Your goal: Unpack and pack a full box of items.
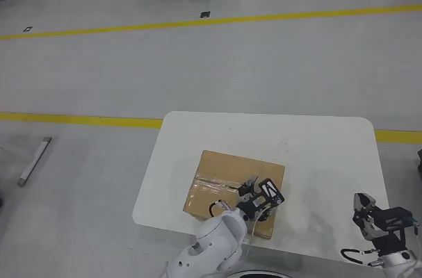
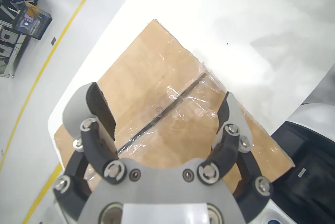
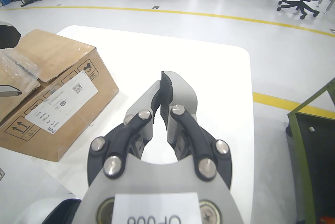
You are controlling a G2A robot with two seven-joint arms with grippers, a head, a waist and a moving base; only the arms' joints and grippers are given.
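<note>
Left fingers (image 2: 100, 107) spread over taped box (image 1: 231, 177) at near table (image 1: 329, 149) edge; right fingers (image 3: 184, 94) pressed together, well apart

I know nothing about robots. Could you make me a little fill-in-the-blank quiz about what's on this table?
The table under the box is coloured ___.
The box's flaps are ___, with clear tape along the seam.
The left gripper, above the box, is ___.
The right gripper, beside the box, is ___, holding nothing.
Missing words: white; closed; open; shut.
</note>
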